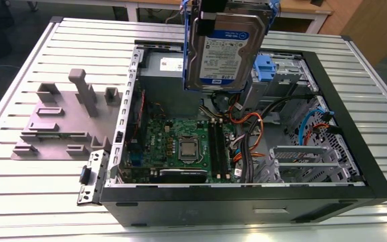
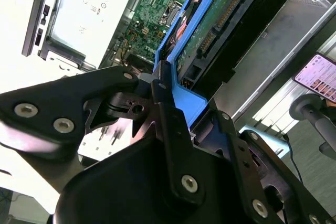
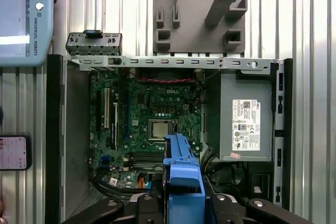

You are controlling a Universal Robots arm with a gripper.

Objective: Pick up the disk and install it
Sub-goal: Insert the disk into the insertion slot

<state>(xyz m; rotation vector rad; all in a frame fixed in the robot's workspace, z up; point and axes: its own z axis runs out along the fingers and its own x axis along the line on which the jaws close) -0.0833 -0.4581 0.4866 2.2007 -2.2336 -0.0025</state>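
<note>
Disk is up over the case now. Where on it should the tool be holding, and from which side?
By the short top end of its blue bracket, from above, which is where the tool is clamped now. The disk hangs upright over the open case with its flat faces vertical, so pinching across the thin top end should leave the lower end free to go down.

I counted one disk (image 1: 226,48), one open computer case (image 1: 247,202), one motherboard (image 1: 179,143), one power supply (image 3: 245,124), one grey fixture plate (image 1: 58,128)
</note>
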